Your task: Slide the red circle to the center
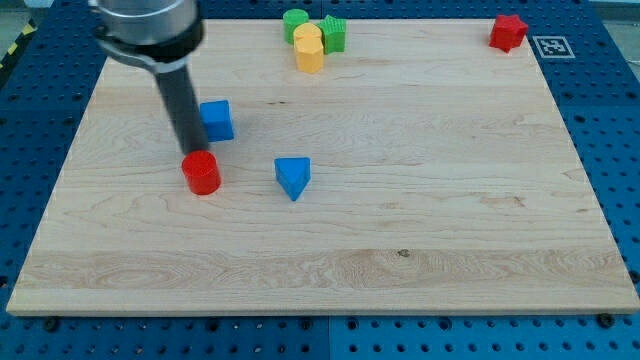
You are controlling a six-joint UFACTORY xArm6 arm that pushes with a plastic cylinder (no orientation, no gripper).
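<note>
My tip (191, 153) meets the red circle (201, 173) on its upper-left edge, at the left-middle of the wooden surface (420, 230), with the blue cube (217, 120) just beside the rod. There is no claw on this arm to be apart or together, only the rod. The centre lies to the view's right of the circle, so I judge the coming push runs rightward; the blue triangle (293, 177) sits close to that line. Green and yellow blocks (313, 38) cluster at the top; another red block (508, 32) occupies the top-right corner.
</note>
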